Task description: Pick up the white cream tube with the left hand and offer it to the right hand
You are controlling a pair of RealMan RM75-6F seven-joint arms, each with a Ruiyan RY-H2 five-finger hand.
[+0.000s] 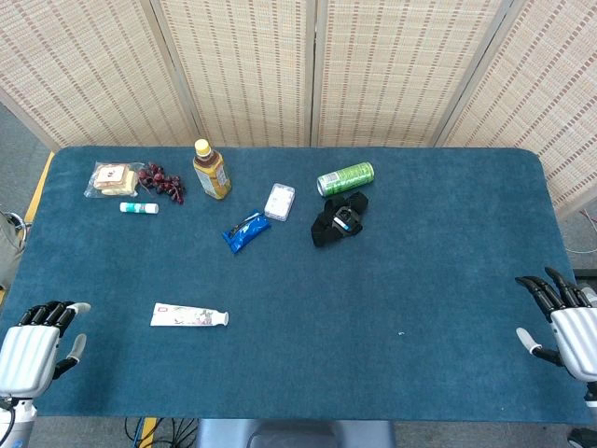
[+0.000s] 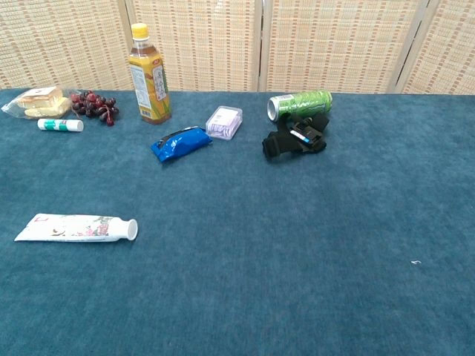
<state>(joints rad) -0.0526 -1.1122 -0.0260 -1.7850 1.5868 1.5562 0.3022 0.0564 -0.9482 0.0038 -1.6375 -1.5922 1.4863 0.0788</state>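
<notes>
The white cream tube (image 1: 189, 316) (image 2: 76, 228) lies flat on the blue table cloth at the front left, its cap pointing right. My left hand (image 1: 39, 344) hovers above the table's front left corner, well left of the tube, open and holding nothing. At the front right edge my right hand (image 1: 565, 317) is also open and holding nothing. Neither hand shows in the chest view.
Along the back stand a tea bottle (image 1: 211, 170), a lying green can (image 1: 345, 178), a black strap bundle (image 1: 338, 219), a blue snack packet (image 1: 245, 231), a small white box (image 1: 279, 201), grapes (image 1: 161, 180), a bagged sandwich (image 1: 114, 178) and a small white-green stick (image 1: 138, 208).
</notes>
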